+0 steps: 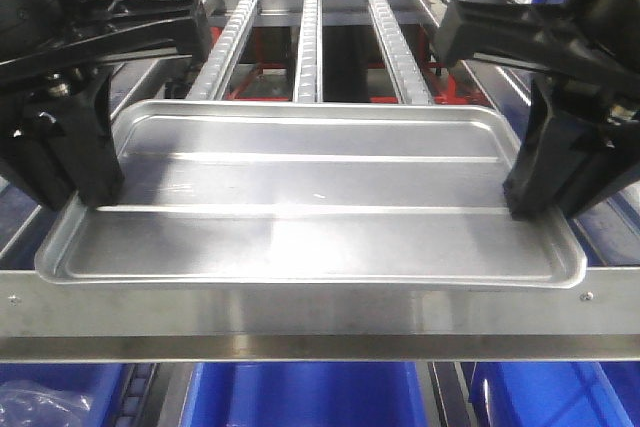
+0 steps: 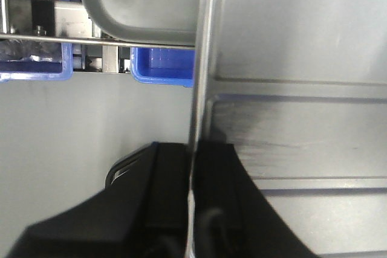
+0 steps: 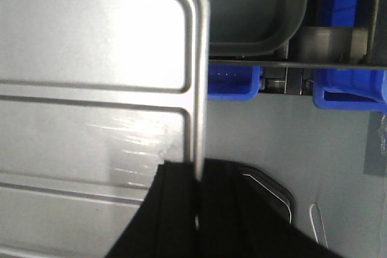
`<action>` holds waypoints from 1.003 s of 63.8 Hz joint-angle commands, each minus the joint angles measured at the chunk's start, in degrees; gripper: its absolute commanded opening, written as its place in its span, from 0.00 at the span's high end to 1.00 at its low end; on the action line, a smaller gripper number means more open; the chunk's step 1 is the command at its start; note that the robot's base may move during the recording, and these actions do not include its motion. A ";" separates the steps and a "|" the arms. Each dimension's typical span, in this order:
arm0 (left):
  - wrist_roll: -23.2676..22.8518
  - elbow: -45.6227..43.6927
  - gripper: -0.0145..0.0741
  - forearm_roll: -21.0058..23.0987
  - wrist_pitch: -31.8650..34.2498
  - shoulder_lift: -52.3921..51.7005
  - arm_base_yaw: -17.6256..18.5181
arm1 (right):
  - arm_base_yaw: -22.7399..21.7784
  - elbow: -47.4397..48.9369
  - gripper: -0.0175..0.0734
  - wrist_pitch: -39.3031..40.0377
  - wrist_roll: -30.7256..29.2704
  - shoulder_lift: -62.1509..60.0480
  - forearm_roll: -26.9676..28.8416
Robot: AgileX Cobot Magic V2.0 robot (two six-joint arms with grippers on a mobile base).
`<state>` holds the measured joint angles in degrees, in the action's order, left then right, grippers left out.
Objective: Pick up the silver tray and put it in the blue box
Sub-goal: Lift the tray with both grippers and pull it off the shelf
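The silver tray (image 1: 310, 197) is held level by its 2 short ends over a rack.
The tray is not in the blue box (image 1: 300, 397), which is partly seen below the steel rail (image 1: 320, 312) at the front. The tray's near rim overlaps the top edge of that rail in view, and 3 roller tracks (image 1: 308, 47) are seen running away beyond its far rim. A second grey tray (image 2: 139, 4) is seen past the corner. The left gripper (image 2: 192, 179) is closed onto the tray's left rim, with 1 finger on either side. The right gripper (image 3: 198, 191) is clamped likewise on the right rim.
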<state>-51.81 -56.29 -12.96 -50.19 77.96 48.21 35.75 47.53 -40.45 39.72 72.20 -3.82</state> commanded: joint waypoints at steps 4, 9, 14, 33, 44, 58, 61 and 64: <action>-0.67 -1.41 0.85 -1.12 1.12 -2.08 0.33 | -0.08 1.50 0.75 2.43 -0.02 -1.60 -1.20; -0.67 -1.41 0.85 -1.12 1.12 -2.08 0.33 | -0.08 1.50 0.75 2.43 -0.02 -1.60 -1.20; -0.67 -1.41 0.85 -1.12 1.12 -2.08 0.33 | -0.08 1.50 0.75 2.43 -0.02 -1.60 -1.20; -0.67 -1.41 0.85 -1.12 1.12 -1.97 0.33 | -0.08 1.50 0.75 2.43 -0.02 -1.60 -1.20; -0.67 -1.41 0.85 -1.12 1.12 -1.97 0.33 | -0.25 1.50 0.75 2.49 -0.02 -1.60 -1.20; -0.67 -1.41 0.85 -1.12 1.12 -1.97 0.33 | -0.25 1.50 0.75 2.60 -0.02 -1.59 -1.20; -0.67 -1.41 0.85 -1.12 1.12 -1.97 0.33 | -0.25 1.50 0.75 2.60 -0.02 -1.59 -1.20; -0.67 -1.41 0.85 -1.12 1.12 -1.97 0.33 | -0.25 1.50 0.75 2.60 -0.02 -1.59 -1.20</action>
<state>-51.92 -56.29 -13.21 -50.46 77.96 48.21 35.75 47.53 -40.05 39.72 72.20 -3.82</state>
